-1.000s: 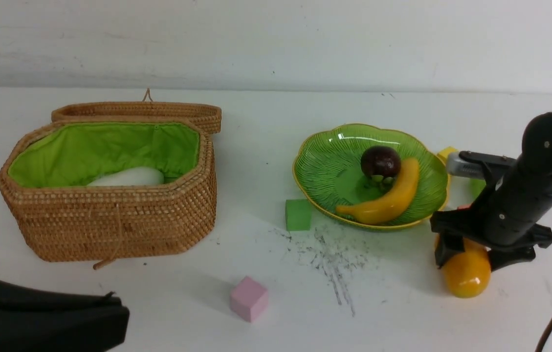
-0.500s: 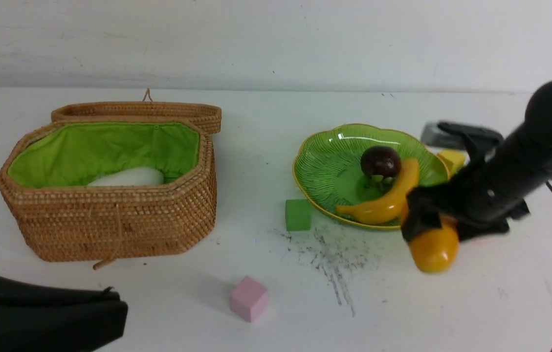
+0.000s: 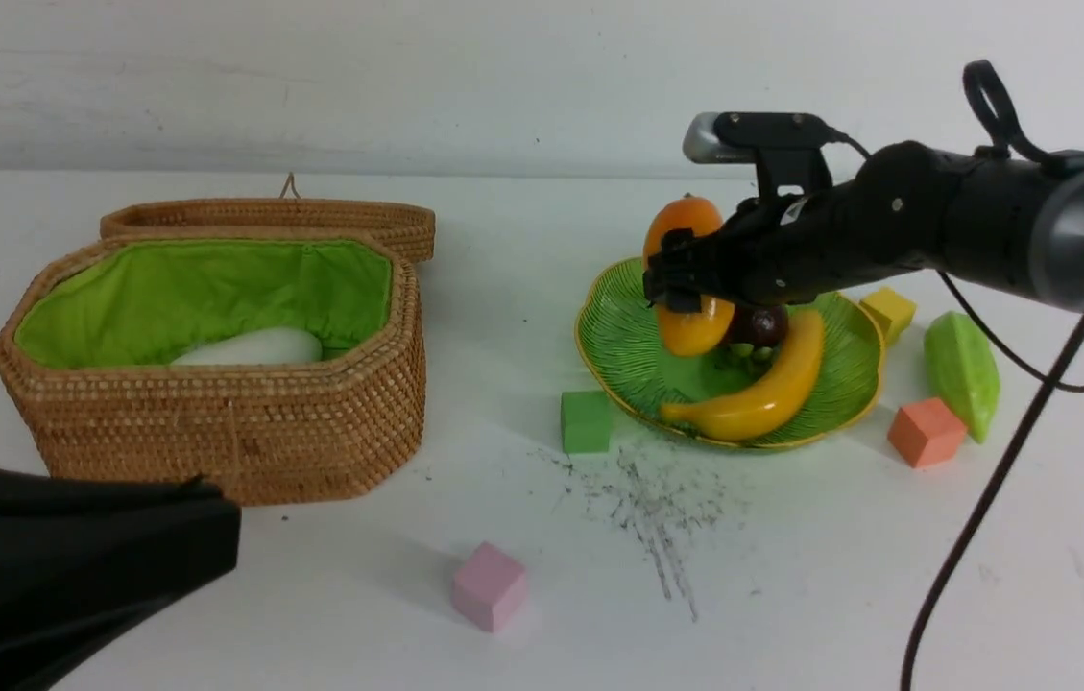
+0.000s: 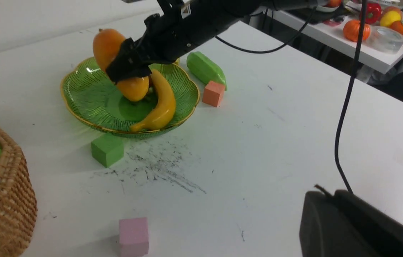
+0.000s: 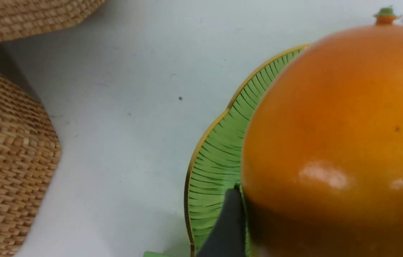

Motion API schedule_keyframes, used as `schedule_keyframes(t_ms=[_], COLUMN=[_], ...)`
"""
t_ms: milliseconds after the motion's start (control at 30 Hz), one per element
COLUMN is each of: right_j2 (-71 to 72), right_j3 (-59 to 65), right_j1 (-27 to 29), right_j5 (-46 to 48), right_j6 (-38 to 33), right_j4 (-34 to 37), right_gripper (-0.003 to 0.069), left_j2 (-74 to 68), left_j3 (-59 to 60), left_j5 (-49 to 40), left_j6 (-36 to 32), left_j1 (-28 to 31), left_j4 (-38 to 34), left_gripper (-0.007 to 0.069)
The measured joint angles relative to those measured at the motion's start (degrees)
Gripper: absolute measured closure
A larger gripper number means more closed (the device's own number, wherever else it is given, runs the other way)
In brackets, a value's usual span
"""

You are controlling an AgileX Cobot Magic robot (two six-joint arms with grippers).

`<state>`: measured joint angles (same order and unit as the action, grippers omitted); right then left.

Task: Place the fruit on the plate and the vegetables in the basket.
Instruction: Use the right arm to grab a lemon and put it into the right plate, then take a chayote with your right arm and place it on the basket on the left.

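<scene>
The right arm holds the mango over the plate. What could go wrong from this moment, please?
1. The mango hangs in the right fingers, close by the mangosteen and the banana. If it is released here, it may land on them and roll over the low rim of the plate.
2. The falling mango might also knock the round mangosteen out of the plate, perhaps toward the gourd lying beside it.

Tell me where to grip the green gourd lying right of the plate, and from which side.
Best guess: grip the gourd across its middle, coming from above: it lies flat, long and narrow. Avoid its near end, where the orange cube sits close.
</scene>
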<state>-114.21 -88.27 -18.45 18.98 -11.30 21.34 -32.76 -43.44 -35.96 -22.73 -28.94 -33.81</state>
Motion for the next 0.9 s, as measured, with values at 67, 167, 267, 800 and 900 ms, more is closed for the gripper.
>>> schedule_keyframes(t_ms=[67, 167, 267, 800, 900], right_j2=[1.0, 4.1, 8.2, 2.9, -0.8], right_j3=[-0.1, -0.2, -0.4, -0.8, -0.8], right_j1=[0.0, 0.7, 2.7, 22.8, 22.9], right_j5=[1.1, 5.0, 11.1, 27.8, 22.8], right_j6=[-0.1, -0.1, -0.1, 12.8, 12.8], right_j4=[-0.3, -2.1, -5.3, -13.3, -13.3], right_gripper=[-0.0018, 0.0004, 0.0074, 0.0267, 0.0162], left_j2=[0.0, 0.0, 0.0, 0.0, 0.0], left_j3=[0.0, 0.0, 0.0, 0.0, 0.0], left_j5=[0.6, 0.7, 0.9, 1.9, 1.9], left_j6=[0.0, 0.0, 0.0, 0.0, 0.0], left_j1=[0.0, 0.0, 0.0, 0.0, 0.0], left_j4=[0.0, 0.0, 0.0, 0.0, 0.0], left_gripper=[0.0599, 0.0597, 0.0595, 0.0586, 0.0586])
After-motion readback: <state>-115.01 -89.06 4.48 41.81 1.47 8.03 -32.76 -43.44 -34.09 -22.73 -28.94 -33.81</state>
